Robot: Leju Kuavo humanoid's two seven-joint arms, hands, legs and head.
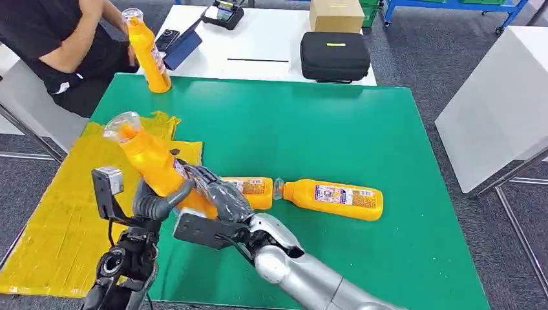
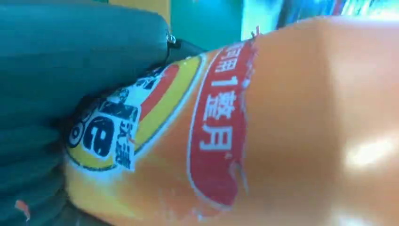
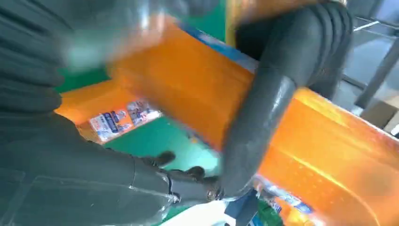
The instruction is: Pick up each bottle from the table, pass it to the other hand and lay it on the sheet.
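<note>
An orange bottle (image 1: 145, 155) with a clear cap is held up tilted over the near left of the green table (image 1: 323, 123), its cap toward the yellow sheet (image 1: 58, 213). My left hand (image 1: 158, 201) wraps its lower body, and my right hand (image 1: 216, 194) grips the same bottle from the right. The left wrist view has the bottle's label (image 2: 216, 127) close against my left hand (image 2: 70, 61). In the right wrist view a dark finger (image 3: 268, 113) curls over the bottle (image 3: 188, 84). Two more orange bottles (image 1: 255, 192) (image 1: 333, 197) lie on the table beyond my hands.
A person (image 1: 58, 39) at the far left corner holds another orange bottle (image 1: 148, 55) upright on the table. Behind it is a white table (image 1: 258, 48) with a black case (image 1: 335, 57) and a cardboard box (image 1: 336, 14). A white box (image 1: 497, 97) stands to the right.
</note>
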